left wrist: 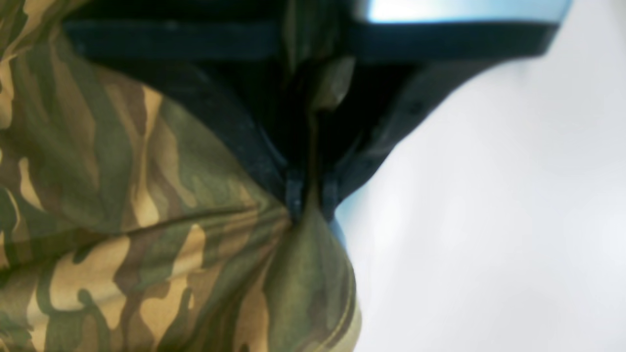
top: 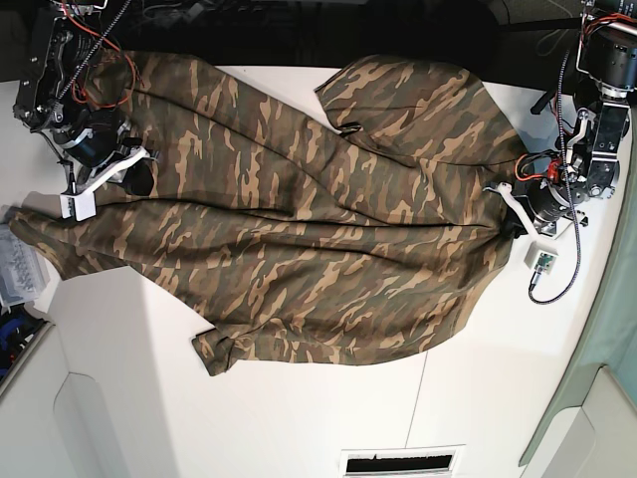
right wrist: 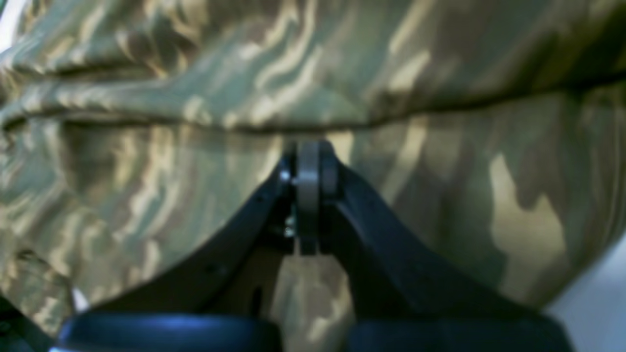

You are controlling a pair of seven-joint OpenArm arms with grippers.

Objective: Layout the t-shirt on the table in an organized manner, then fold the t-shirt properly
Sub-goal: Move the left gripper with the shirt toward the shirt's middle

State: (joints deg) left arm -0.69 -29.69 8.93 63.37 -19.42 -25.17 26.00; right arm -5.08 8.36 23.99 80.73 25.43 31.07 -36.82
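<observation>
the t-shirt (top: 299,239) is spread wide across the white worktop (top: 299,418). it has green, brown and tan patches all over. it reaches from one arm to the other, and the cloth looks pulled into long creases between them. one part of the shirt is folded over on top near the far edge. a bunched corner sticks out toward the near side of the worktop.

the left claw (left wrist: 308,200) is at the shirt's edge on the right side of the base view. its two dark fingers (left wrist: 293,193) are pressed together with a pinch of the shirt caught between them. the cloth fans out in folds from that pinch. the plain worktop shows beside it.

the right claw (right wrist: 308,151) is on the other side of the shirt. its fingers are together, and its tip pushes into the cloth under a long crease. no cloth is caught in it. the shirt fills nearly all of that view.
</observation>
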